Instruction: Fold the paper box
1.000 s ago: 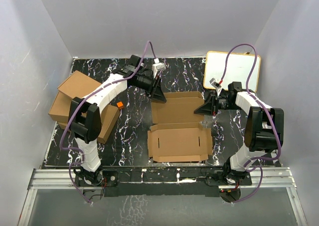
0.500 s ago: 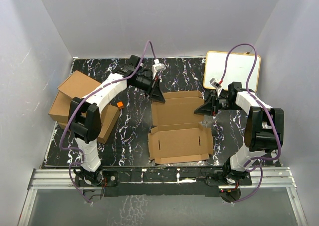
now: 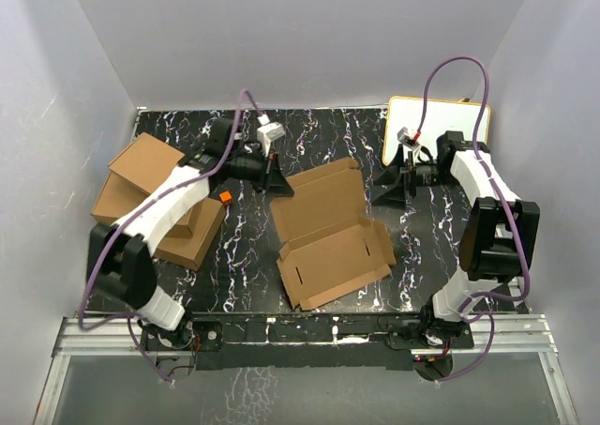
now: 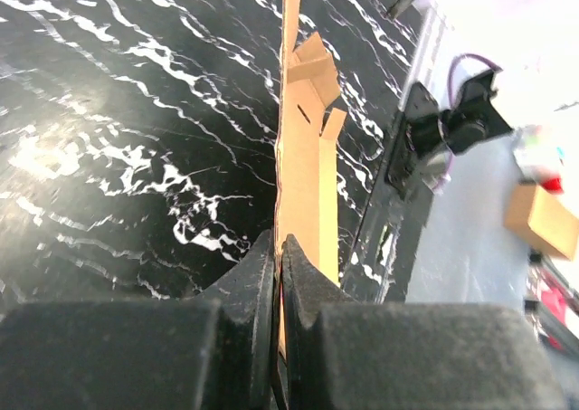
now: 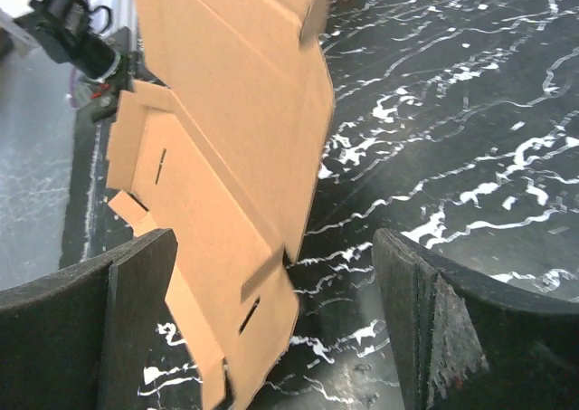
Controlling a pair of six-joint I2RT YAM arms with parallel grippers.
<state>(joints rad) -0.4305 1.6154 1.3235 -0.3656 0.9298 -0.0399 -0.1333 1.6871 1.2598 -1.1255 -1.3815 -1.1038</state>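
The paper box (image 3: 328, 233) is unfolded and skewed, held up by its lid over the black marbled table, its lid panel toward the back and its slotted base panel toward the front. My left gripper (image 3: 279, 185) is shut on the lid panel's far left corner. In the left wrist view the cardboard (image 4: 304, 157) runs edge-on away from the pinching left gripper (image 4: 279, 247). My right gripper (image 3: 382, 192) stands open just right of the box and touches nothing. In the right wrist view the box (image 5: 226, 111) is ahead of the wide-open right gripper (image 5: 271, 265).
A pile of ready-made brown boxes (image 3: 150, 195) sits at the left edge of the table, with a small orange thing (image 3: 226, 197) beside it. A white board with a yellow rim (image 3: 436, 134) lies at the back right, behind the right arm.
My right gripper has opened, let go of the box's right side and drawn back. My left gripper has pulled its corner leftward, turning the box counterclockwise.
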